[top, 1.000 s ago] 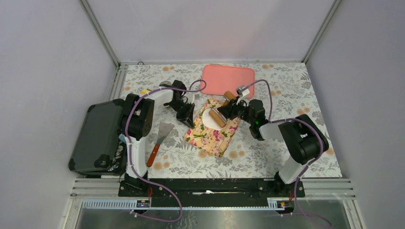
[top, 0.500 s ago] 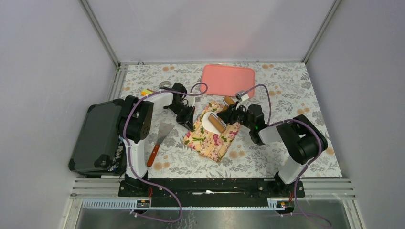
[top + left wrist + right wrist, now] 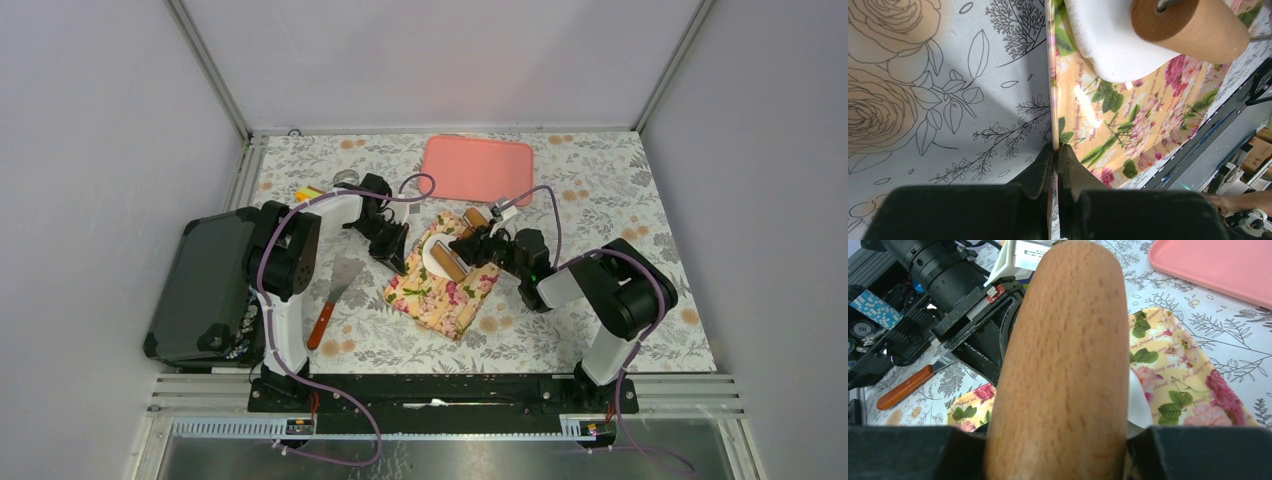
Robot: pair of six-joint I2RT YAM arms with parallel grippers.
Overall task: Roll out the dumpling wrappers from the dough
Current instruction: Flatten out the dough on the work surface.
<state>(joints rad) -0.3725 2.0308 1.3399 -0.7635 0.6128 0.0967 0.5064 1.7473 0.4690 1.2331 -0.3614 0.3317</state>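
A flat white sheet of dough (image 3: 433, 253) (image 3: 1113, 50) lies on the floral mat (image 3: 440, 290) (image 3: 1128, 115). The brown wooden rolling pin (image 3: 458, 262) (image 3: 1193, 25) (image 3: 1068, 355) rests across the dough. My right gripper (image 3: 472, 244) (image 3: 1058, 440) is shut on the pin. A sliver of dough (image 3: 1139, 407) shows to the right of the pin. My left gripper (image 3: 396, 254) (image 3: 1055, 148) is shut on the mat's left edge, pinching it between the fingers. No dumpling wrappers are in view.
A pink tray (image 3: 477, 168) (image 3: 1218, 262) lies behind the mat. A spatula with a wooden handle (image 3: 335, 292) (image 3: 903, 387) lies left of the mat. A black case (image 3: 200, 290) sits at the table's left edge. A small metal ring (image 3: 346, 178) is near the back left.
My right gripper has carried the rolling pin a little nearer, over the dough. The left gripper has kept its pinch on the mat's edge.
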